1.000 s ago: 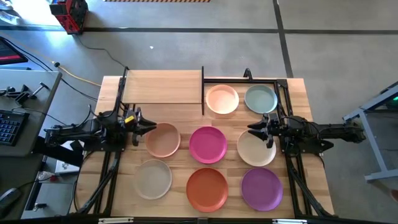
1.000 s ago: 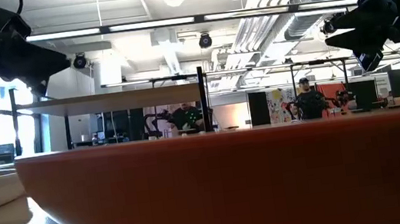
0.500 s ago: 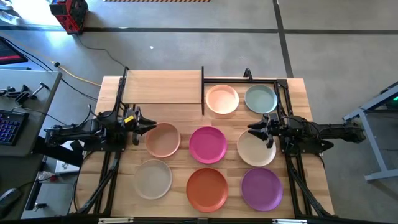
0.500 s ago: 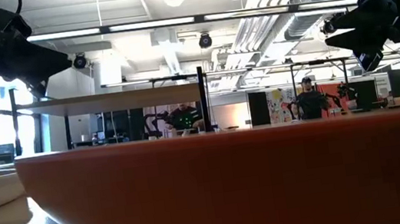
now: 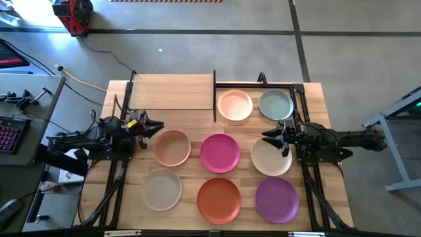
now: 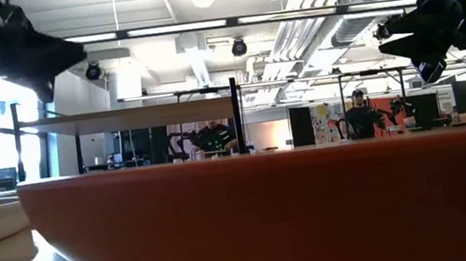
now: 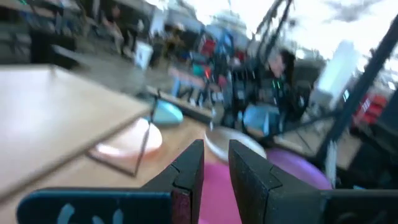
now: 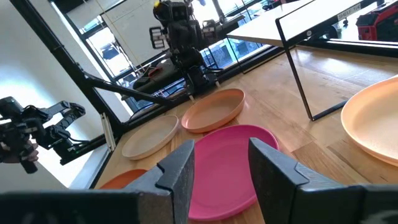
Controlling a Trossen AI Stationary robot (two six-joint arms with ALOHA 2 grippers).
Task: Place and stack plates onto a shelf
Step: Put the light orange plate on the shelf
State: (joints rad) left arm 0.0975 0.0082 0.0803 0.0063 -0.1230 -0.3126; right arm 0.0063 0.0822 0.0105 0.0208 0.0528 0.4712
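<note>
While all eight round matte plates lay single on the slatted wooden worktop (image 5: 197, 158), the light-wood shelf on its black frame (image 5: 172, 92) stood bare at the far left. The peach plate (image 5: 235, 105) and pale green plate (image 5: 275, 104) sat beside it. The left claw (image 5: 158, 125) hovered just off the tan-pink plate (image 5: 172, 147), fingers slightly parted, empty. The right claw (image 5: 267, 137) hung over the cream plate (image 5: 270, 157) — open, nothing held.

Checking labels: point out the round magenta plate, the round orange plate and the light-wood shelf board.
Round magenta plate (image 5: 220, 153), high view, centre of its well.
Round orange plate (image 5: 219, 199), high view, centre.
Light-wood shelf board (image 5: 172, 91), high view, middle of its top.
</note>
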